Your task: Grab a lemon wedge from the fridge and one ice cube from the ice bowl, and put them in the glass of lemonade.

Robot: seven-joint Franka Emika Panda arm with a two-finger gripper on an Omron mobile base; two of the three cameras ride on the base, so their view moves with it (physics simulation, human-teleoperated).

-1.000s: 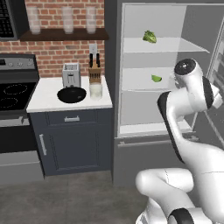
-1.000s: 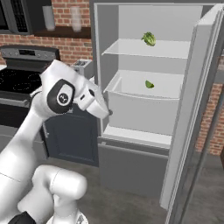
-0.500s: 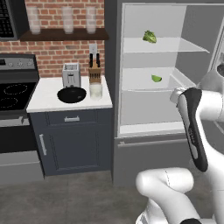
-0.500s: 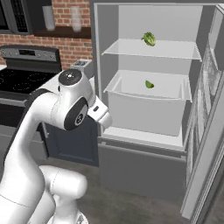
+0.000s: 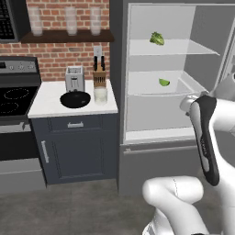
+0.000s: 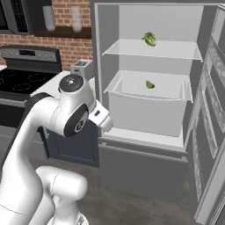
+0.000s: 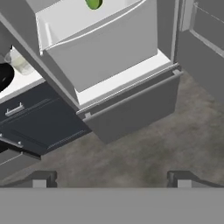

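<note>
The fridge [image 5: 117, 69] [image 6: 99, 48] stands open, its door [image 6: 212, 110] swung far right. A small green lemon wedge [image 5: 164, 82] [image 6: 150, 85] [image 7: 93, 3] lies on the middle shelf, above the white drawer [image 7: 100, 48]. The black ice bowl [image 5: 75, 99] [image 7: 3, 75] and the glass of lemonade [image 5: 100, 95] [image 7: 19, 62] sit on the white counter [image 5: 46, 98] left of the fridge. My gripper [image 7: 111, 179] is open with nothing between its fingertips [image 7: 43, 178]. It hangs in front of the fridge's lower part, well below and short of the wedge, aimed down at the floor.
A leafy green vegetable [image 5: 157, 38] [image 6: 150, 38] lies on the top fridge shelf. A toaster [image 5: 74, 78] and a knife block [image 5: 98, 75] stand behind the bowl. The stove [image 5: 13, 98] is left of the counter, and dark blue cabinet drawers [image 7: 39, 122] are below it.
The fridge door has swung wider to the right. My arm has dropped from beside the door and folded back, turning the hand down toward the fridge's lower front.
</note>
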